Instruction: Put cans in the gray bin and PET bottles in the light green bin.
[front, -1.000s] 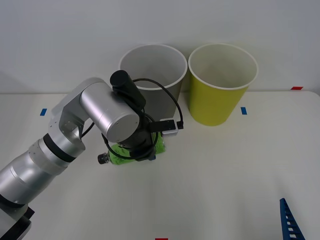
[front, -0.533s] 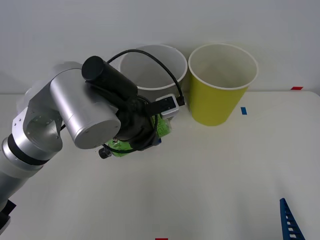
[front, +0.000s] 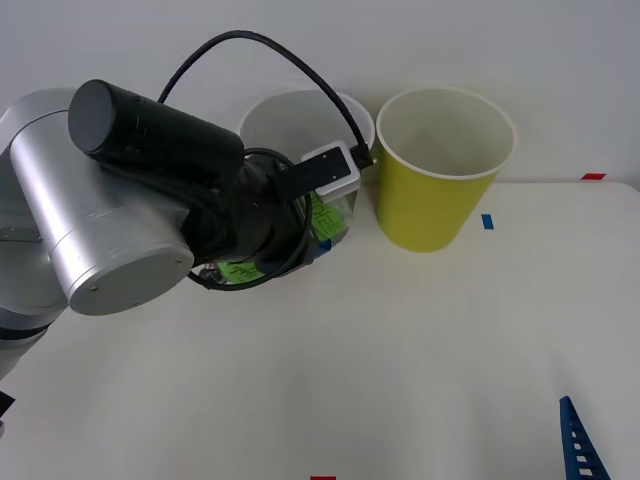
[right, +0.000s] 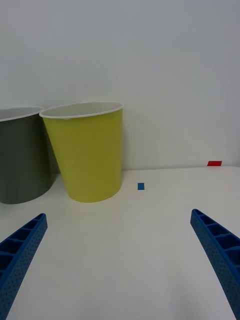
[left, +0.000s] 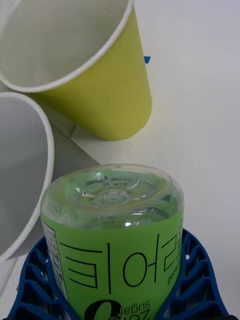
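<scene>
My left gripper (left: 117, 300) clasps the PET bottle (left: 112, 235); ahead stand 2 bins, gray bin (left: 20, 165) nearest, light green bin (left: 100, 95) beyond. My right gripper (right: 120, 270) hangs spread wide.

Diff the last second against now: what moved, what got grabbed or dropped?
The left gripper, shut on the bottle, lifted it off the table and carried it up toward the bins; the bottle now hangs in front of the gray bin. Nothing was let go. The gray bin, the yellow-green bin and the right gripper, open well above the table, stayed put.
</scene>
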